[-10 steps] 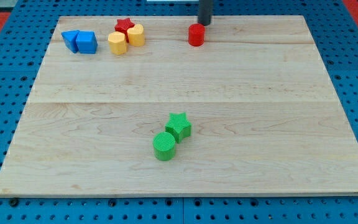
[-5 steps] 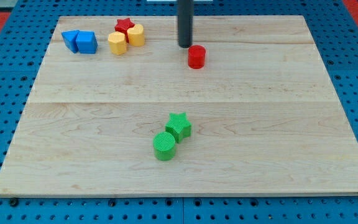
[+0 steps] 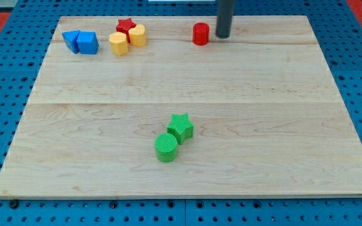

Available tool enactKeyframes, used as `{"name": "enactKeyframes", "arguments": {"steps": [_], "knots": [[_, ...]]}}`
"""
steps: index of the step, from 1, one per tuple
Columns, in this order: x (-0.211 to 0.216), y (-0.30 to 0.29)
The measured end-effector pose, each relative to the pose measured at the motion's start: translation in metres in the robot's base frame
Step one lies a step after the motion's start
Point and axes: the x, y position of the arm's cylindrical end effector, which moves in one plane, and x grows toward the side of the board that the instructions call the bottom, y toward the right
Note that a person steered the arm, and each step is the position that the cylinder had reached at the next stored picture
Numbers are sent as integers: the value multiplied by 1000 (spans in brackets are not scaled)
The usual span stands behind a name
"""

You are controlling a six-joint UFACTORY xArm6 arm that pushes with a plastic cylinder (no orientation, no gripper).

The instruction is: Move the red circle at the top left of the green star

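Nearest the worktop's bottom edge: green circle [image 3: 166,147], touching the green star [image 3: 181,127] just above and to its right, both a little below the board's centre; the spot off the star's upper left lies bare. Far strip along the top edge, from the top left corner: two blue blocks [image 3: 80,42], two yellow blocks [image 3: 128,39], red star [image 3: 126,26], then red circle [image 3: 200,34] near mid-edge, with my tip [image 3: 223,36] just beside its right; no claw fitted, so none to report released or clenched. Step in hand, judged: approach; next the tip likely needs to get behind the circle's top side and push it down-left, stopping short of the star
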Motion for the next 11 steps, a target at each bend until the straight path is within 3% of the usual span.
{"name": "enactKeyframes", "arguments": {"steps": [1, 3, 4, 5, 7, 8, 10, 11], "knots": [[-25, -37], [96, -117], [171, -116], [219, -116], [160, -125], [159, -138], [180, -210], [224, -191]]}}
